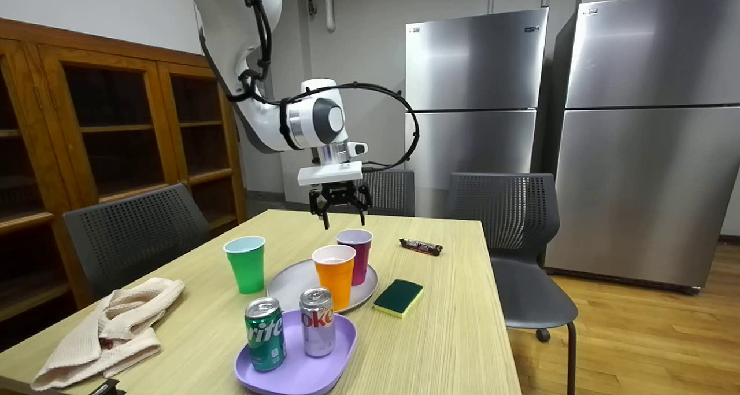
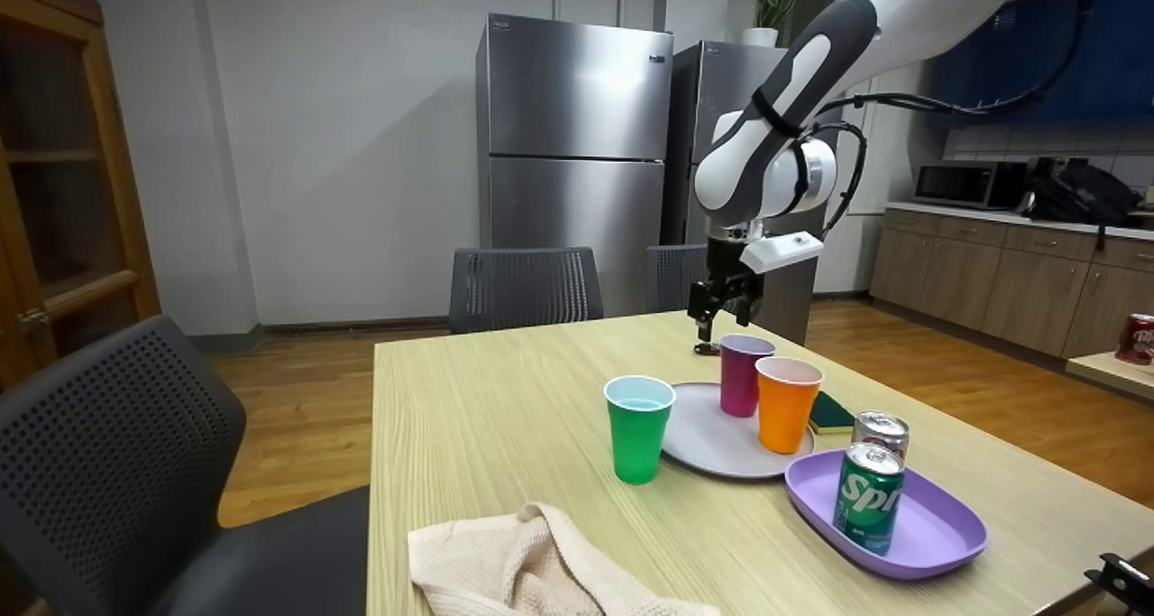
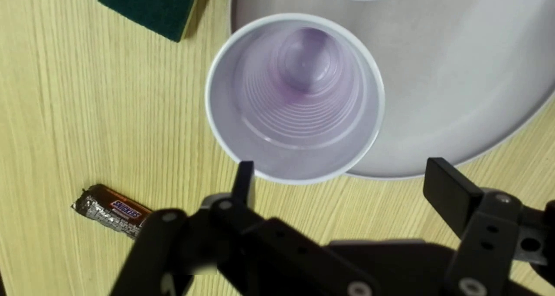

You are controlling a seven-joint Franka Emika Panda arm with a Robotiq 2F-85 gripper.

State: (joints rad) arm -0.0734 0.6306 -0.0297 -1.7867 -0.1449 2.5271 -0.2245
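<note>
the black two-fingered gripper (image 1: 344,224) hangs above the pale wooden table (image 1: 451,337) with its fingers (image 3: 451,194) spread wide and nothing between them. nearest to the fingertips, lower and to one side, is the purple plastic cup with a pale rim (image 1: 363,259), upright on the round grey plate (image 3: 477,79); in the wrist view one fingertip overlaps that rim, and whether they touch i cannot tell. beyond this cup from the fingers stands the orange plastic cup with a white rim (image 1: 338,279), on the same plate. the small brown wrapped snickers bar (image 3: 115,211) lies on the table to one side of the fingers, and the rectangular green-and-yellow sponge (image 3: 149,5) lies farther from them, beside the plate.
</note>
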